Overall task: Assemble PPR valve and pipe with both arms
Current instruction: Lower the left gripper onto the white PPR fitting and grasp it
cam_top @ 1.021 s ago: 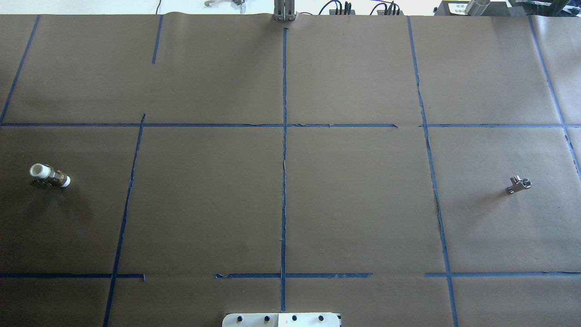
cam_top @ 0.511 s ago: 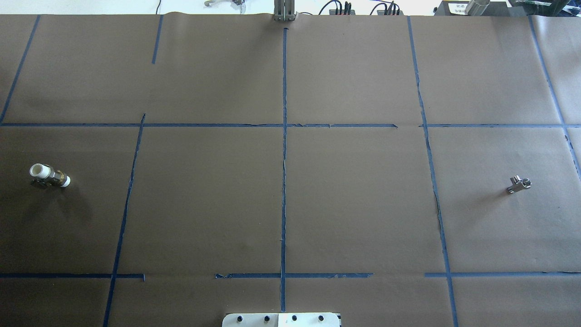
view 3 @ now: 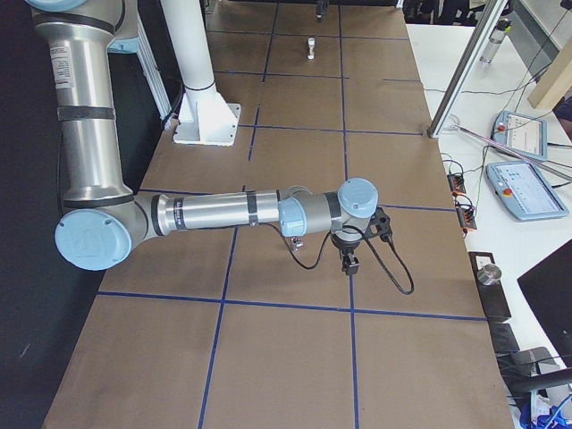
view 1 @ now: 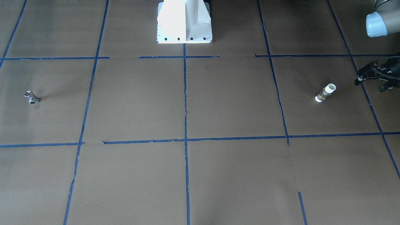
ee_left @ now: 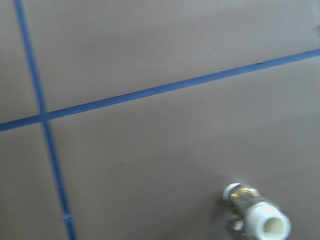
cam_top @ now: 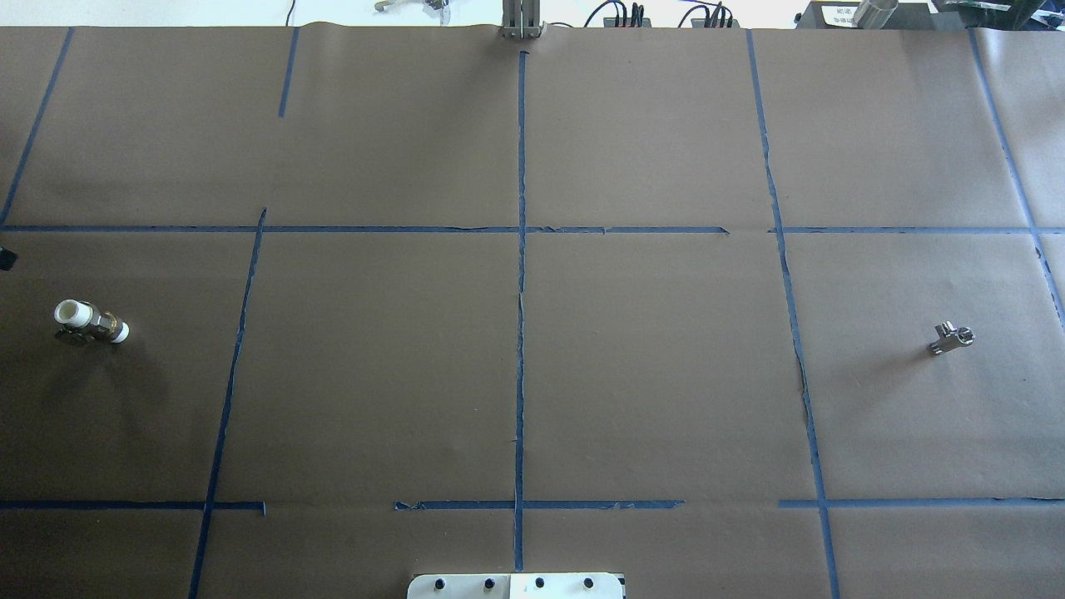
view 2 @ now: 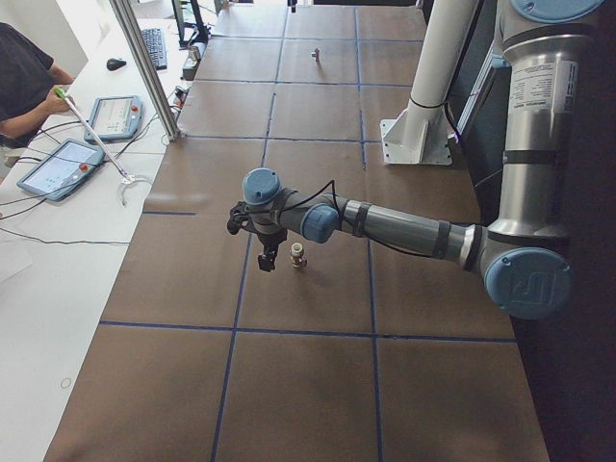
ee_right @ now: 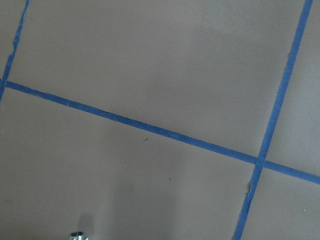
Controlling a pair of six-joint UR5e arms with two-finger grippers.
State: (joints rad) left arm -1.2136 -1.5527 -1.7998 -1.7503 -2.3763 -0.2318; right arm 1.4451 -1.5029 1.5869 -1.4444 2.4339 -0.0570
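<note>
The left arm's black two-finger gripper [view 1: 370,85] is cropped by the front view's edge for you, jaws apparently apart. The right arm's black gripper [view 3: 350,265] is out of that view; the right view shows it open. In the wrist views, the small chrome fitting [ee_right: 76,235] is cut off below and the white-ended brass valve [ee_left: 256,217] is blurred.

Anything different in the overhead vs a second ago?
Only the left claw: a dark tip of it has edged in at the overhead view's left edge, near the white-capped valve. Nothing has been taken hold of. The valve and the metal fitting on the right lie where they were.
</note>
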